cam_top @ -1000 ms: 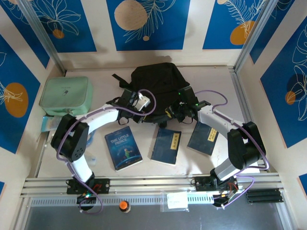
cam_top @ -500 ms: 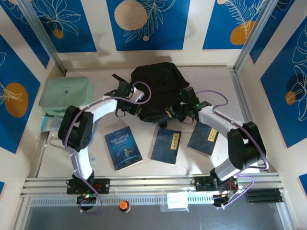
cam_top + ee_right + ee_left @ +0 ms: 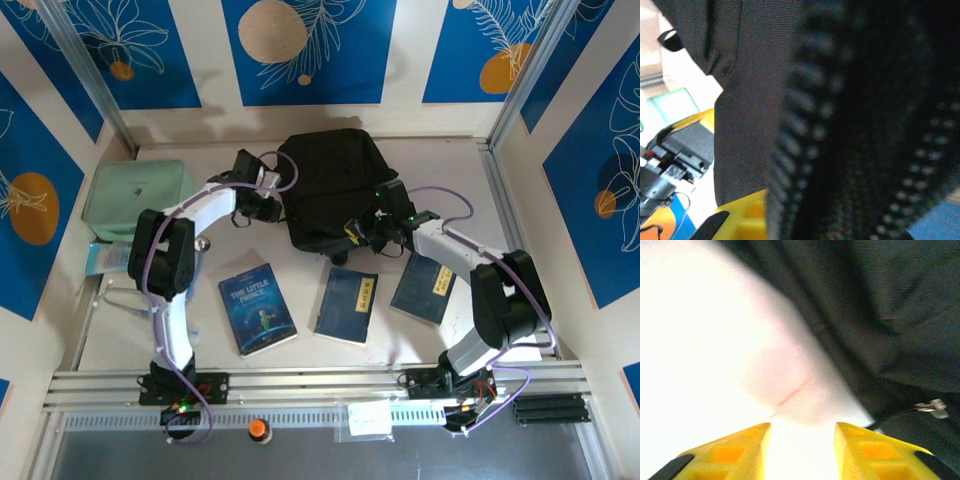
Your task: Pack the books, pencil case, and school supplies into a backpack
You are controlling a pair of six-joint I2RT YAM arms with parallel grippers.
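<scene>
Black backpack point(image 3: 335, 175) lies at the far centre of the desk point(image 3: 455, 170); three books point(image 3: 346, 304) lie flat in a row just before it. Left gripper point(image 3: 802, 442), fingers apart and empty, beside the backpack's edge; right gripper point(image 3: 372, 232) against its near zipper edge, opening impossible to tell.

Both arms stretch forward, left pincer point(image 3: 802, 429) parted, right pincer point(image 3: 368, 232) angled inward.
</scene>
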